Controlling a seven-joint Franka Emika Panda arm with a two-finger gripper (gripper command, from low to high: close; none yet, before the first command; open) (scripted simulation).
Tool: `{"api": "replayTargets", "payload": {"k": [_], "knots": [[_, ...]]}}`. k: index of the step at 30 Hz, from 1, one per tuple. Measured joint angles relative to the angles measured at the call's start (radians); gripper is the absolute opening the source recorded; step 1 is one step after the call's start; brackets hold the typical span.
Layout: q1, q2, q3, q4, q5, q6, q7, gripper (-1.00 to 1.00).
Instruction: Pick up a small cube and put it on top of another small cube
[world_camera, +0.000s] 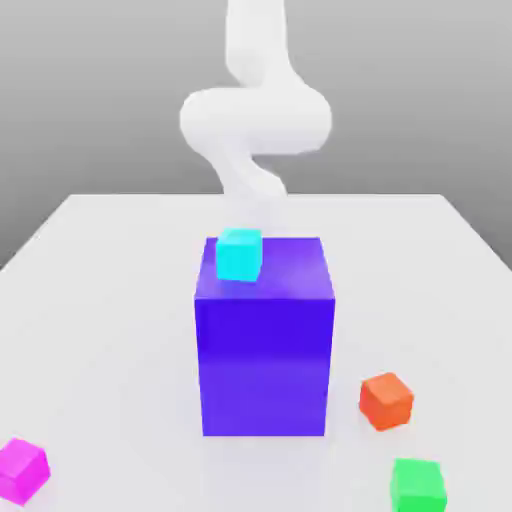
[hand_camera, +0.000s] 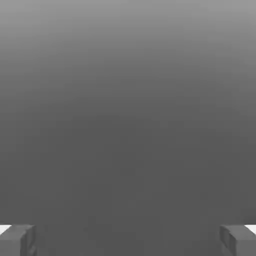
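"Item one?"

"Small cube (world_camera: 22, 471), magenta, plain; on the table (world_camera: 120, 330), at the exterior view's left, near its camera. No long axis; faces turned askew."

"Its bearing from the tool?"

"From the arm (world_camera: 256, 120), forward toward the camera and out to the exterior view's left, well apart. One arm only."

"Tool condition?"

"Gripper (hand_camera: 128, 241): released, fingers spread wide, nothing between them."

"Obstructions?"

"One large blue-violet block (world_camera: 265, 365), upright, mid-table, with a cyan cube (world_camera: 239, 255) on top. I'd route around or above both."

"Remainder?"

"Orange-red cube (world_camera: 386, 402), beside the block; green cube (world_camera: 418, 487), nearer the camera. Intended base: cannot tell."
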Motion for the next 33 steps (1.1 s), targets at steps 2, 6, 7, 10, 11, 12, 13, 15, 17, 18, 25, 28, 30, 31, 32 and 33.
{"api": "replayTargets", "payload": {"k": [2, 6, 7, 10, 11, 12, 13, 15, 17, 18, 25, 28, 30, 31, 32, 33], "knots": [[-0.058, 0.068, 0.028, 0.003, -0.033, 0.014, 0.097, 0.0], [-0.167, 0.197, 0.078, 0.009, -0.093, 0.041, 0.279, 0.0], [-0.191, 0.23, 0.088, 0.011, -0.109, 0.048, 0.325, 0.0], [-0.26, 0.327, 0.114, 0.015, -0.157, 0.067, 0.462, 0.0], [-0.279, 0.359, 0.118, 0.017, -0.174, 0.073, 0.508, 0.0], [-0.296, 0.392, 0.121, 0.018, -0.19, 0.08, 0.554, 0.0], [-0.313, 0.424, 0.123, 0.02, -0.205, 0.086, 0.6, 0.0], [-0.344, 0.488, 0.123, 0.023, -0.234, 0.099, 0.689, 0.0], [-0.37, 0.552, 0.119, 0.026, -0.257, 0.112, 0.774, 0.0], [-0.381, 0.583, 0.115, 0.027, -0.267, 0.12, 0.816, 0.0], [-0.465, 0.792, 0.078, 0.033, -0.281, 0.182, 1.068, 0.0], [-0.483, 0.875, 0.059, 0.033, -0.253, 0.215, 1.153, 0.0], [-0.495, 0.927, 0.046, 0.033, -0.222, 0.238, 1.201, 0.0], [-0.503, 0.952, 0.041, 0.032, -0.202, 0.251, 1.222, 0.0], [-0.511, 0.977, 0.037, 0.032, -0.18, 0.263, 1.241, 0.0], [-0.52, 1.001, 0.034, 0.031, -0.155, 0.275, 1.259, 0.0]]}}
